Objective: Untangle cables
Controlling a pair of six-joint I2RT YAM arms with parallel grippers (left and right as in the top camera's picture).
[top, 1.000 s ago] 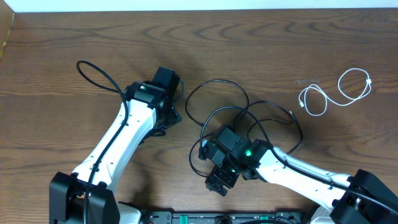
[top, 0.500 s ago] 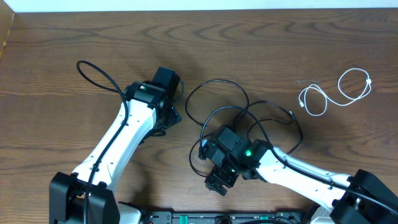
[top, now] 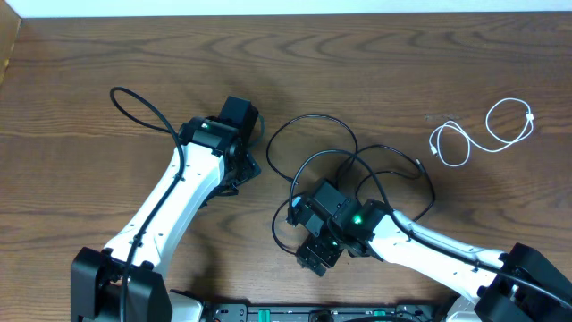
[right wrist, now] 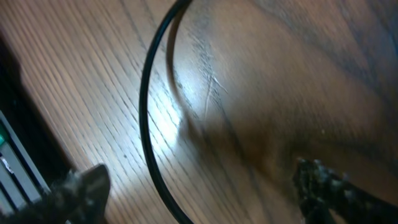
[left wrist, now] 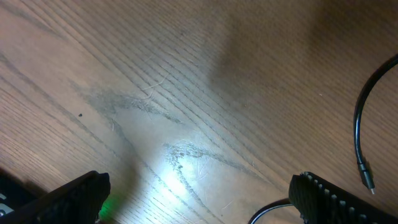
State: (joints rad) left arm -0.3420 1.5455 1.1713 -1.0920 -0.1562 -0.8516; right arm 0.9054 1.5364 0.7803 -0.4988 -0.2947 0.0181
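Black cables (top: pixel 357 165) lie looped over one another at the table's middle. A white cable (top: pixel 483 134) lies apart at the right, in two loops. My right gripper (top: pixel 304 234) points down at the tangle's lower left. In the right wrist view it (right wrist: pixel 200 177) is open, with one black cable (right wrist: pixel 149 124) running between its fingers and touching neither. My left gripper (top: pixel 239 168) hovers left of the tangle. It (left wrist: pixel 199 190) is open over bare wood, with a black plug end (left wrist: pixel 367 177) to its right and a cable bend (left wrist: pixel 267 214) by its right finger.
A thicker black wire (top: pixel 134 103) loops out from the left arm at the upper left. The table's far edge (top: pixel 286 12) runs along the top. Black equipment (top: pixel 313 313) sits at the near edge between the arm bases.
The right gripper's jaws have drawn slightly closer around the black cable. The left arm and the cables have not moved.
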